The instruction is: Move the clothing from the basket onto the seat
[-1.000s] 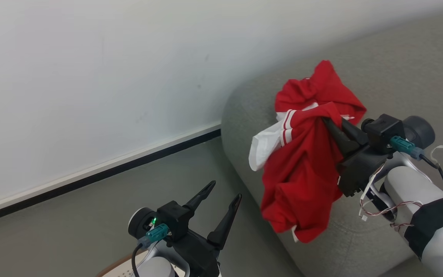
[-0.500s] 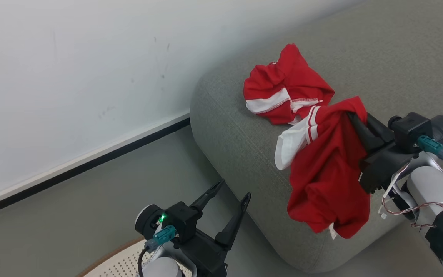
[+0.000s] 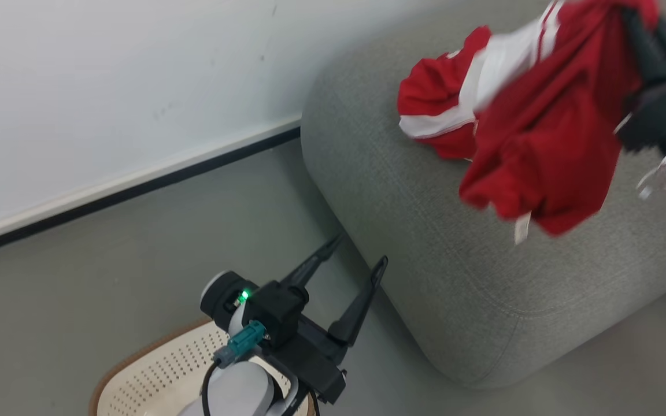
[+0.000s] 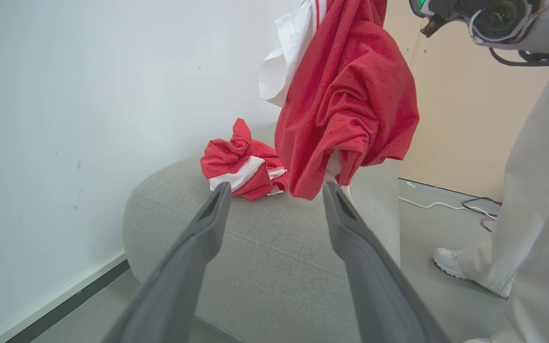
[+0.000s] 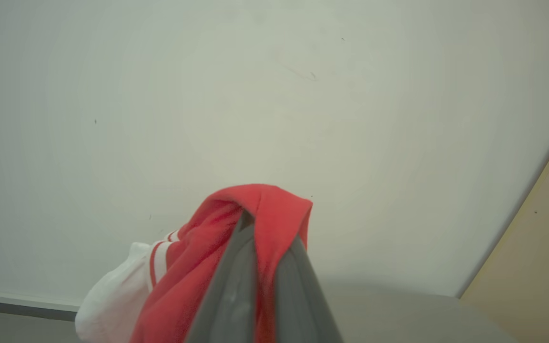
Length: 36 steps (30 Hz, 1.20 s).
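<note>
A red garment with white panels (image 3: 547, 144) hangs bunched from my right gripper (image 3: 633, 17), which is shut on its top fold, above the grey seat (image 3: 454, 260). The right wrist view shows that gripper (image 5: 270, 228) with the cloth (image 5: 193, 267) draped over its closed fingers. A second red and white garment (image 3: 431, 110) lies crumpled on the seat near the wall. My left gripper (image 3: 361, 249) stands open and holds nothing, low by the seat's front corner, above the cream basket (image 3: 136, 375). Seen from the left wrist, the hanging garment (image 4: 346, 105) is just beyond the left gripper (image 4: 275, 188) and the lying one (image 4: 241, 164) is behind it.
A white wall with a dark baseboard (image 3: 136, 188) runs behind the seat. A person's leg in pale trousers (image 4: 532, 190) and a white shoe (image 4: 451, 262) stand on the grey floor to the right of the seat. Cables (image 4: 446, 205) lie on the floor by a beige wall.
The head camera has shifted. My right gripper has carried the hanging garment up and further over the seat. More of the basket shows below the left gripper, which stays open.
</note>
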Motion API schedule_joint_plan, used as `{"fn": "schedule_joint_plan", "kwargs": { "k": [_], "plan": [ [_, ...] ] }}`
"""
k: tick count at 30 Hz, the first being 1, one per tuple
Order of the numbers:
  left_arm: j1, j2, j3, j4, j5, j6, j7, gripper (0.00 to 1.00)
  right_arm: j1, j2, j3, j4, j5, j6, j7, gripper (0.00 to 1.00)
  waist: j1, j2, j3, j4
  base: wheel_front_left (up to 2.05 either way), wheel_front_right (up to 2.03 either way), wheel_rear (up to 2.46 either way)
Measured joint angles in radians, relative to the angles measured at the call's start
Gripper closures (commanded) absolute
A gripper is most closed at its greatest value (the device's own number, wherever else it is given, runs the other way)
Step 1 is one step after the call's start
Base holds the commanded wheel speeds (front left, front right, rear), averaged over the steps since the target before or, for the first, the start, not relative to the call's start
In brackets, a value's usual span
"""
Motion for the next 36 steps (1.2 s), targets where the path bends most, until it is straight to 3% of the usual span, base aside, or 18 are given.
{"fn": "schedule_joint_plan", "kwargs": {
  "k": [10, 20, 27, 36],
  "plan": [
    [-0.079, 0.033, 0.016, -0.096, 0.03, 0.018, 0.037, 0.0, -0.279, -0.099, -0.105, 0.119, 0.004, 0.005, 0.024, 1.0, 0.0001, 0.0, 0.13, 0.064, 0.0, 0.0, 0.0],
    [-0.167, 0.049, 0.007, -0.197, 0.077, 0.021, 0.09, 0.0, -0.367, -0.151, -0.134, 0.241, 0.0, -0.026, 0.041, 1.0, 0.0, 0.0, 0.27, 0.147, 0.0, 0.0, 0.0],
    [-0.225, 0.052, -0.003, -0.251, 0.1, 0.019, 0.139, 0.0, -0.374, -0.139, -0.148, 0.315, 0.0, -0.07, 0.041, 1.0, 0.0001, 0.0001, 0.377, 0.192, 0.0, 0.0, 0.0],
    [-0.264, 0.09, -0.001, -0.255, 0.13, 0.015, 0.175, 0.0, -0.334, -0.02, -0.137, 0.42, 0.019, -0.095, 0.039, 1.0, 0.0001, 0.0002, 0.509, 0.217, 0.0, 0.0, 0.0]
  ]
}}
